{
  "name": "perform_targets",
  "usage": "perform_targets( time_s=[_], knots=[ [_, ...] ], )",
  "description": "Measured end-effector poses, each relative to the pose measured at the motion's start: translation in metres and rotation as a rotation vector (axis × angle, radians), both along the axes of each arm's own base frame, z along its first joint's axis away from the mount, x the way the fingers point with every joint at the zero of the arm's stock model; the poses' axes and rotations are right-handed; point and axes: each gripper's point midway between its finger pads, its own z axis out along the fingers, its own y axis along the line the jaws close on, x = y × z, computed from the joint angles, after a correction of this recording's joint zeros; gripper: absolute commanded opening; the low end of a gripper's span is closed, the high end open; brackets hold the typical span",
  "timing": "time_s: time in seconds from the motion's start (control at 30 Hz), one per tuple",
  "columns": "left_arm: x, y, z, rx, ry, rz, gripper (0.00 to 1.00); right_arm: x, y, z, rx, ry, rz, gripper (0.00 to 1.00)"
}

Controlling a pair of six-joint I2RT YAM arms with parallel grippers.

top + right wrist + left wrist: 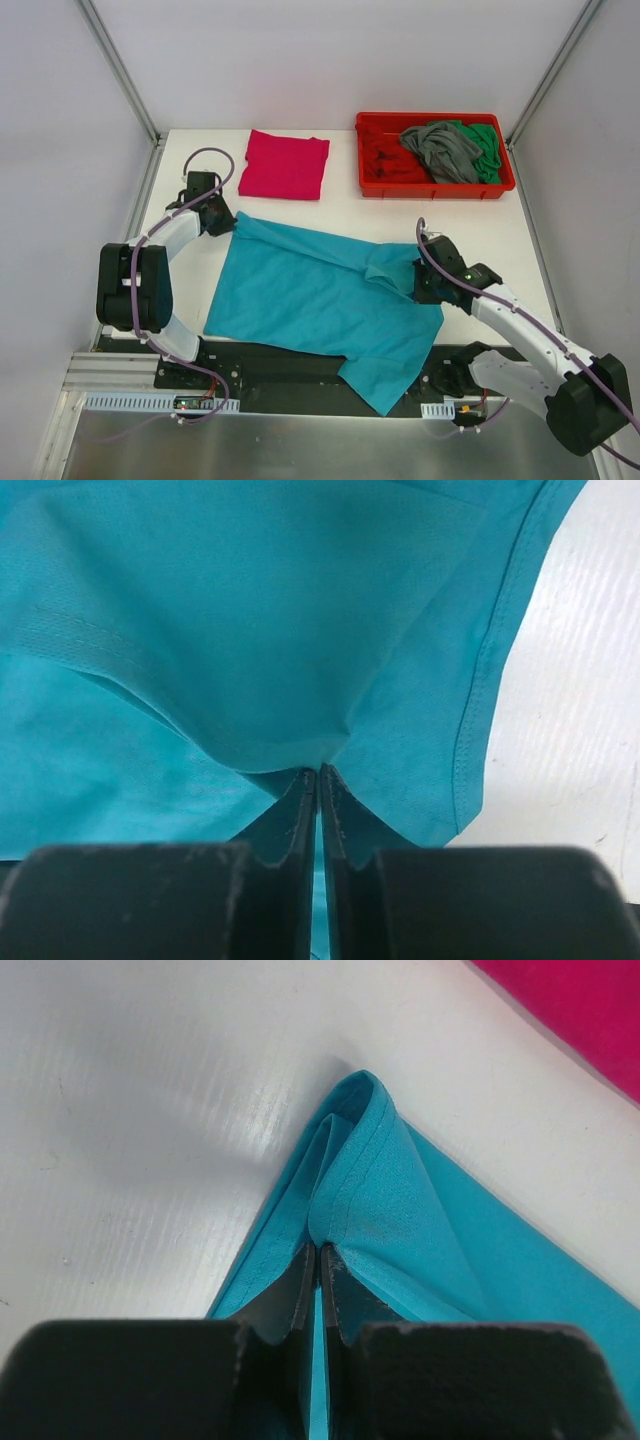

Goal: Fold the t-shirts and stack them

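Note:
A teal-blue t-shirt (320, 300) lies spread across the middle of the table, partly folded over on its right side. My left gripper (222, 222) is shut on the shirt's far left corner (350, 1150), the cloth pinched between its fingers (300, 1280). At the shirt's right side my right gripper (420, 283) is shut on a bunched fold of teal cloth (290, 680); the hem runs down the right of that view. A folded magenta-pink t-shirt (285, 164) lies at the back of the table and shows in the left wrist view's top right corner (590, 1010).
A red plastic tray (380, 180) stands at the back right, holding a crumpled grey shirt (440, 150), a green one (488, 145) and a red one (385, 150). White walls enclose the table on three sides. The teal shirt's lower corner hangs over the near edge.

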Motion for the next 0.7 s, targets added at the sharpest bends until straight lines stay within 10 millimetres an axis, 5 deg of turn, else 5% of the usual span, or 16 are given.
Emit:
perform_targets(
  time_s=[0.17, 0.23, 0.27, 0.37, 0.53, 0.7],
  knots=[
    [-0.001, 0.000, -0.001, 0.001, 0.003, 0.000, 0.02, -0.009, 0.005, -0.014, 0.020, 0.058, 0.011, 0.21],
    [-0.004, 0.001, -0.004, 0.002, 0.013, 0.001, 0.28, -0.013, 0.008, -0.019, 0.038, 0.082, 0.019, 0.37],
    [-0.006, 0.001, -0.006, 0.003, 0.022, 0.002, 0.51, -0.015, 0.010, -0.019, 0.047, 0.089, 0.023, 0.44],
    [-0.012, 0.002, -0.010, 0.007, 0.044, 0.003, 0.98, -0.017, 0.015, -0.018, 0.068, 0.099, 0.043, 0.73],
    [-0.020, 0.005, -0.004, 0.017, 0.056, 0.030, 0.99, -0.012, 0.018, -0.005, 0.075, 0.075, 0.073, 0.94],
    [-0.019, 0.002, 0.025, -0.004, -0.013, 0.024, 0.99, 0.010, 0.025, 0.027, 0.097, -0.028, 0.076, 1.00]
  ],
)
